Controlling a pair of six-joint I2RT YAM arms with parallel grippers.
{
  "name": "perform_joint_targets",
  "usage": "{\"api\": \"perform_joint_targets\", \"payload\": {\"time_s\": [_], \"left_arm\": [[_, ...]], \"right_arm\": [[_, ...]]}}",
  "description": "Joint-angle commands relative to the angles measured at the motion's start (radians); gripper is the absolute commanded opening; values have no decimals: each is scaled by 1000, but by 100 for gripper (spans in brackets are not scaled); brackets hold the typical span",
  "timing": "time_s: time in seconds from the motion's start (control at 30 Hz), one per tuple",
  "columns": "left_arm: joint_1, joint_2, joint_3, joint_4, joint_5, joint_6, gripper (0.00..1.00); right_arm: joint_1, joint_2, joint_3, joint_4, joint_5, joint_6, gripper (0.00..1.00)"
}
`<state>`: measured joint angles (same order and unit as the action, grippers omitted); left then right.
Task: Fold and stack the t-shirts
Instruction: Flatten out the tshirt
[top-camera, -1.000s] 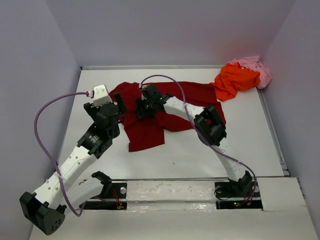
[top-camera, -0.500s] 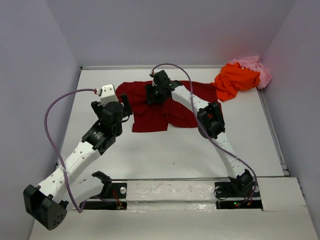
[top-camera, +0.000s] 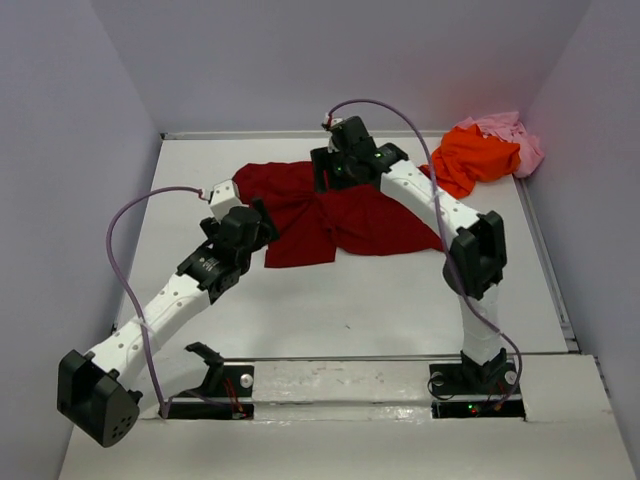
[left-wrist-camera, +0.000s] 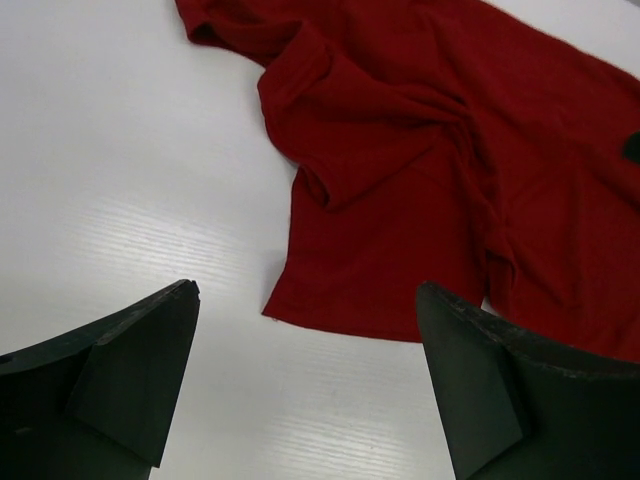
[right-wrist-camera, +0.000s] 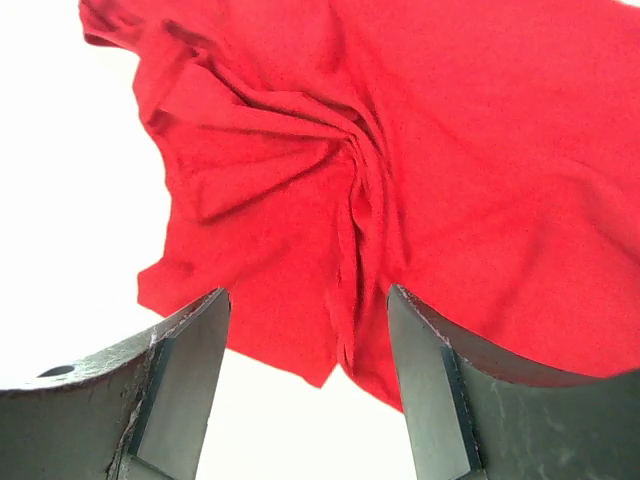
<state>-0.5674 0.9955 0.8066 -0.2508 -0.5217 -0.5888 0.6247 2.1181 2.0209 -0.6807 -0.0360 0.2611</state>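
Here, a white table (top-camera: 350, 310) is boxed by pale lavender walls (top-camera: 350, 60) on its left, far and right sides, with both arm bases bolted to a strip along the near edge. At left, the left arm (top-camera: 170, 300) reaches diagonally toward the table's middle, a purple cable (top-camera: 120, 230) looping off its wrist. The left gripper (left-wrist-camera: 307, 300) is spread wide and holds nothing; it hangs over bare table just beside the near-left hem of the red shirt (top-camera: 360, 215). That shirt lies in the far middle of the table, half flattened, its long axis running left to right and slanting a little nearer toward the right. One flap juts toward the near edge, and creases gather into a twist near its centre. The right arm (top-camera: 470, 250) crosses above the shirt's right half and hides part of it in the top view. The right gripper (right-wrist-camera: 307, 293) is also parted and grips nothing, poised over the creased twist; its tips do not touch the cloth. At the far right corner the orange shirt (top-camera: 470, 158) sits crumpled, just beside the red shirt's right end, and the pink shirt (top-camera: 510, 130) is bunched behind it against the wall.
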Motion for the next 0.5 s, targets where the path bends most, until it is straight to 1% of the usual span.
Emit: {"api": "perform_joint_targets", "payload": {"time_s": [0.0, 0.07, 0.2, 0.27, 0.33, 0.47], "left_arm": [[-3, 50, -59, 10, 64, -140, 99], [-5, 77, -84, 27, 77, -152, 99], [-5, 161, -96, 21, 101, -180, 99], [-5, 187, -101, 18, 121, -193, 99], [-5, 216, -118, 28, 170, -201, 99], [-5, 249, -145, 79, 181, -204, 99]], "right_arm": [[-3, -170, -150, 64, 82, 10, 70], [-3, -222, -210, 84, 100, 12, 70], [-3, -270, -339, 110, 107, 29, 70], [-3, -283, -379, 130, 116, 36, 70], [-3, -299, -425, 145, 134, 44, 70], [-13, -328, -490, 176, 127, 58, 70]]}}
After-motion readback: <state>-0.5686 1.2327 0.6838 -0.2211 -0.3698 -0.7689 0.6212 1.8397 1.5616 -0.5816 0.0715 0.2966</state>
